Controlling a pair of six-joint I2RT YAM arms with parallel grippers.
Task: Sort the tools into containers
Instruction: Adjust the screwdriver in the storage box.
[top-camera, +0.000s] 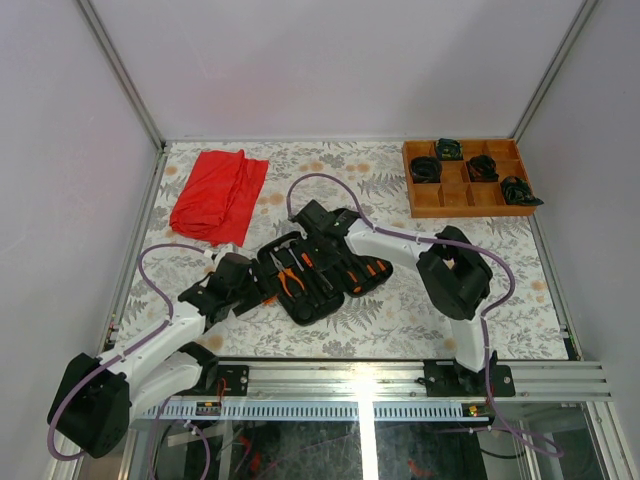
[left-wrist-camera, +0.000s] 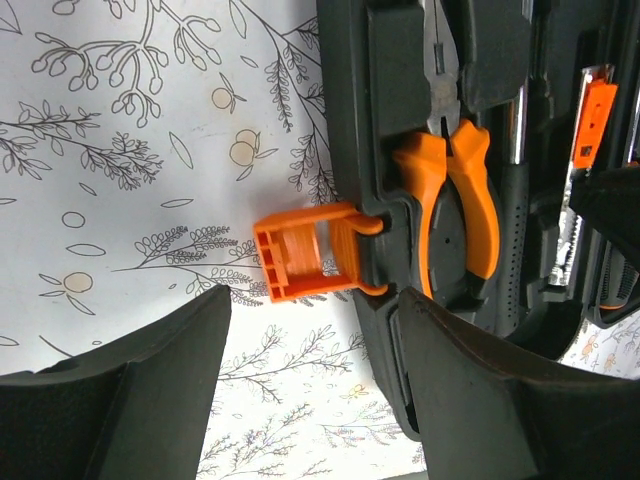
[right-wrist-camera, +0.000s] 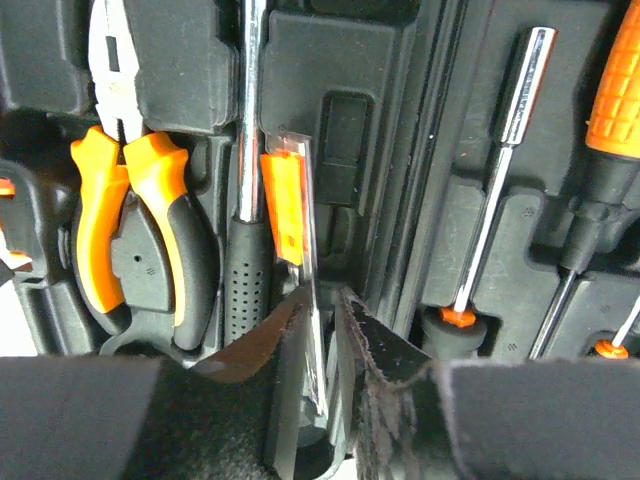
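L end effector (left-wrist-camera: 312, 335) wide open, orange latch (left-wrist-camera: 305, 250) just ahead of the gap. Black tool case (top-camera: 310, 308) lies open mid-counter (top-camera: 380, 325), pliers (right-wrist-camera: 130, 220) seated in their slot. R end effector (right-wrist-camera: 322, 300) narrow over the case interior, slim orange-and-silver tool (right-wrist-camera: 285, 200) betw. its pads; gripped or not, can't tell. Screwdrivers (right-wrist-camera: 615, 90) in the other half.
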